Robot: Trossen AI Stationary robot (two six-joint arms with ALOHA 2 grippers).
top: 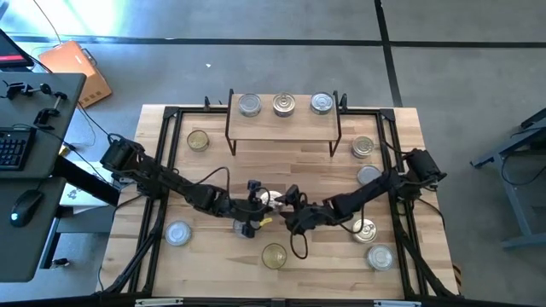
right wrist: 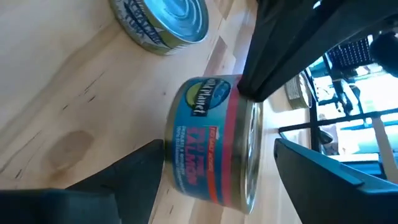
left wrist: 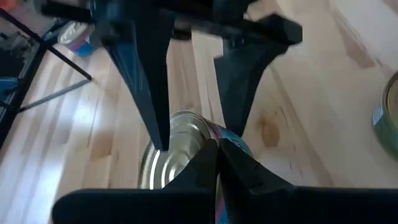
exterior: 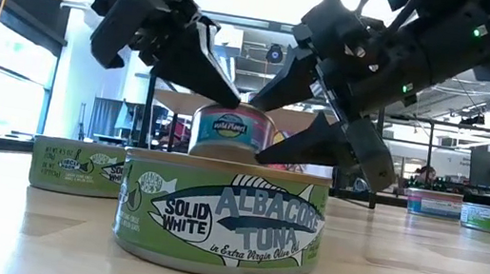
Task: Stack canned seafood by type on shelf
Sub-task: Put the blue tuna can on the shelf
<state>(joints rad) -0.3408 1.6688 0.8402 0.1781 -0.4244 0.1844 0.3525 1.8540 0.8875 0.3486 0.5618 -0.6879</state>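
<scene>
Blue-and-red labelled tin [right wrist: 208, 144], silver top, between right gripper [right wrist: 249, 158] jaws spread apart; left gripper [left wrist: 217, 152] jaws together.

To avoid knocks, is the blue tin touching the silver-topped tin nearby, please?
Apart: the right wrist view shows bare table between blue tin and silver-topped tin.

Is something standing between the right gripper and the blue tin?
Nothing visible does. The open right gripper straddles the blue tin. The shut left gripper hangs close over the tin's top.
</scene>
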